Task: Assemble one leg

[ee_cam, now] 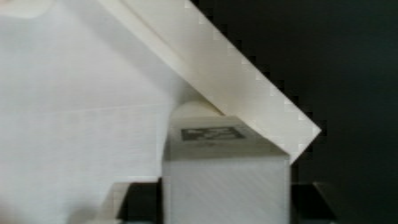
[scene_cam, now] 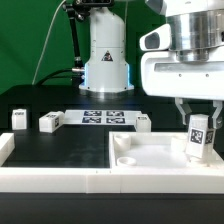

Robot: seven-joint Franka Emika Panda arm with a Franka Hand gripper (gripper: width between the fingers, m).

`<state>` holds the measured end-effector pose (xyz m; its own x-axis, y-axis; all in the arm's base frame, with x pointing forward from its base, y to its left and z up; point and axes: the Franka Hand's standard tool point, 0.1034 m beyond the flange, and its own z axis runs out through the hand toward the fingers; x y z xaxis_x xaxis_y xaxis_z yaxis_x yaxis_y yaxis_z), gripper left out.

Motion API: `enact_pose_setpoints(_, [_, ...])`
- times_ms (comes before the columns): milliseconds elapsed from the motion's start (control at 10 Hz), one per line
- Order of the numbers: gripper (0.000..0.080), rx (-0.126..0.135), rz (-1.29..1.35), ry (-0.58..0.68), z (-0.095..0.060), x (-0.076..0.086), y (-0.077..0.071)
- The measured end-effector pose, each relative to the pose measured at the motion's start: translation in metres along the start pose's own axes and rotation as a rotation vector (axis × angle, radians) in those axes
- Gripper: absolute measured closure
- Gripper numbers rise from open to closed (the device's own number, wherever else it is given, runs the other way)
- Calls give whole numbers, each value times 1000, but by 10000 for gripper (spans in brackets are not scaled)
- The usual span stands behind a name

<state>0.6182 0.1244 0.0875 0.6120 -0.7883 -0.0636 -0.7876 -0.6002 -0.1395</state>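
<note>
We see the gripper [scene_cam: 198,118] pinching the leg [scene_cam: 198,142] by its upper part, one finger on each side. The leg is upright and its tag [scene_cam: 198,130] faces the camera. In the exterior view the pair sits at about 4 o'clock, over the panel [scene_cam: 150,152] near that panel's 3 o'clock edge. We cannot tell whether the leg's foot touches the panel.

In the wrist view the gripper [ee_cam: 228,205] clamps the leg [ee_cam: 228,172] between two dark fingers [ee_cam: 143,203].

Three spare legs lie on the black table [scene_cam: 70,145]. Two [scene_cam: 20,120] [scene_cam: 50,122] are at the exterior view's 9 o'clock, well apart from the panel. One [scene_cam: 143,123] is just beyond the panel's far edge, at its 11 o'clock. The marker board [scene_cam: 97,118] lies between them.
</note>
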Motion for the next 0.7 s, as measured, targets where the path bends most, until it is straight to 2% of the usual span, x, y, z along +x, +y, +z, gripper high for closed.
enact_pose_setpoints(200, [499,3,143,-9,0,-2,-1])
enact_pose_setpoints(400, [490,5,77,-13,0,-2,-1])
enact_pose_setpoints(500, [322,4,4,-15,-1,-2,-1])
enact_pose_setpoints(600, [189,6,-125,-14,-1,-2,-2])
enact_pose_setpoints(700, [162,0,-245,-8,-1,-4,-3])
